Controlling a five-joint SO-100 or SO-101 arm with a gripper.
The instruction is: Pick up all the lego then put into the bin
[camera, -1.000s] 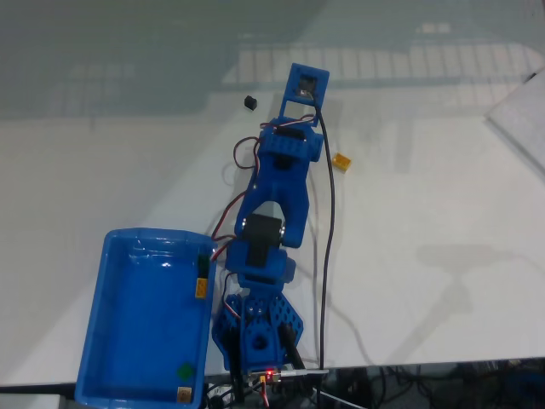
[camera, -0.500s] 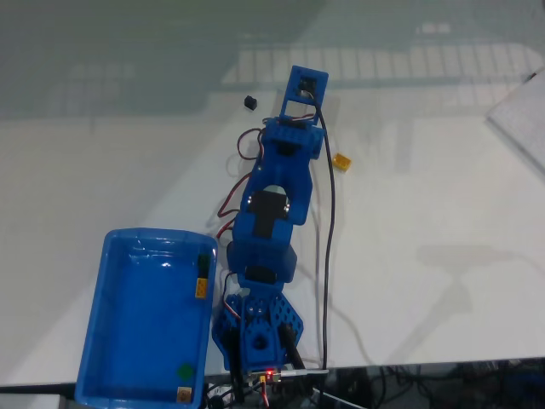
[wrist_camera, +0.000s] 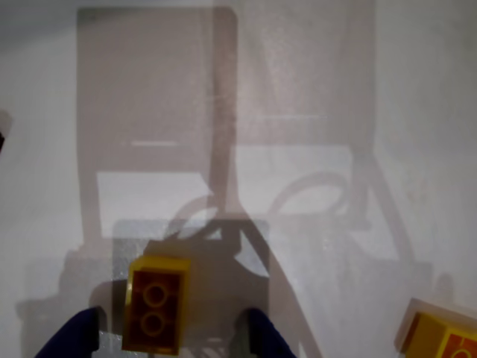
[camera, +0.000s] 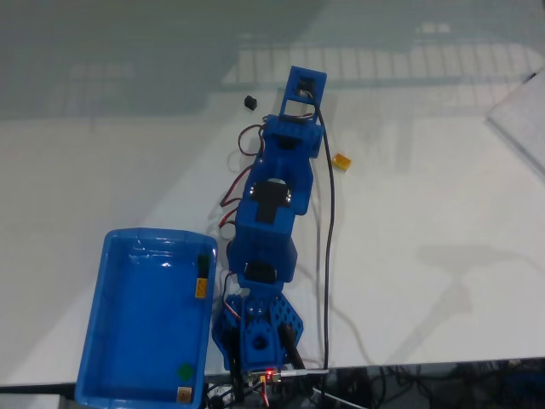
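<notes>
In the wrist view a yellow-orange lego (wrist_camera: 155, 312) lies on the white table between my blue fingertips (wrist_camera: 74, 337). My gripper (wrist_camera: 168, 337) is open, with a gap on each side of the brick. Another yellow-orange lego (wrist_camera: 440, 335) sits at the lower right corner, and a black lego (wrist_camera: 2, 138) peeks in at the left edge. In the fixed view the blue arm (camera: 272, 204) reaches away from its base and covers the gripper. The black lego (camera: 249, 102) lies left of the wrist and a yellow-orange lego (camera: 341, 162) lies right of it. The blue bin (camera: 111, 341) stands at the lower left with a green lego (camera: 185, 371) inside.
A black cable (camera: 328, 256) runs along the arm's right side down to the base (camera: 255, 336). A yellow and black piece (camera: 201, 281) sits at the bin's right wall and a small orange piece (camera: 181, 394) at its near edge. A pale slab (camera: 524, 119) lies at the right edge.
The arm's middle links have folded forward and down over the second. The wrist end has shifted only slightly. The legos and the bin have stayed put.
</notes>
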